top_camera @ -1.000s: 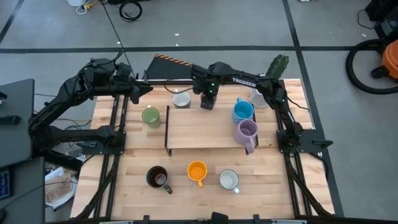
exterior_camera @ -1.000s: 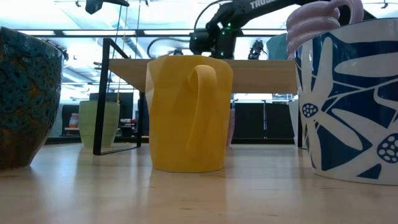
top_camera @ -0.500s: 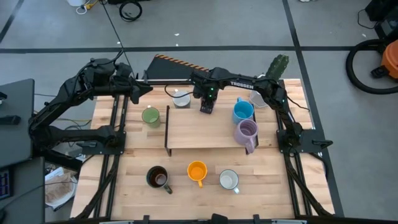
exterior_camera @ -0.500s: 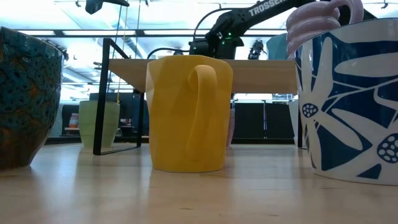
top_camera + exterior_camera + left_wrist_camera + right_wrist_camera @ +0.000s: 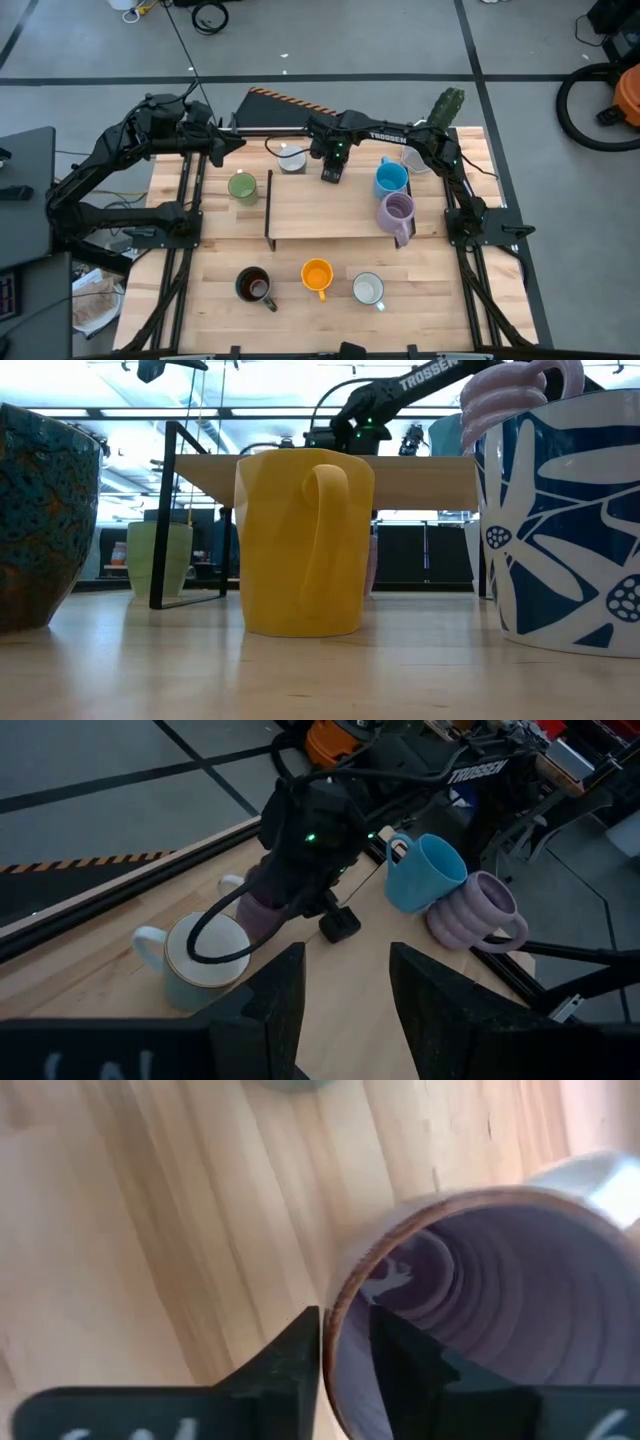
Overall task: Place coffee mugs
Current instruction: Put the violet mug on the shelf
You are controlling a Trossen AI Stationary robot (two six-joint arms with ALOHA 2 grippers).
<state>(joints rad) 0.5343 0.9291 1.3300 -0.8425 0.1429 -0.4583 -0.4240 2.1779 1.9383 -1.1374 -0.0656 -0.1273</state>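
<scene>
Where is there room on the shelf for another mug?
The shelf is bare from its left edge to the ribbed lavender mug. Its right end is crowded: the blue mug and the lavender one. The right gripper holds a mug at the back edge.

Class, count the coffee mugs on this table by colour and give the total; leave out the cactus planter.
Green mug: 1
Blue mug: 1
Brown mug: 1
Orange mug: 1
White mugs: 2
Lavender: 2, small lavender mug and ribbed lavender mug
Total: 8
</scene>
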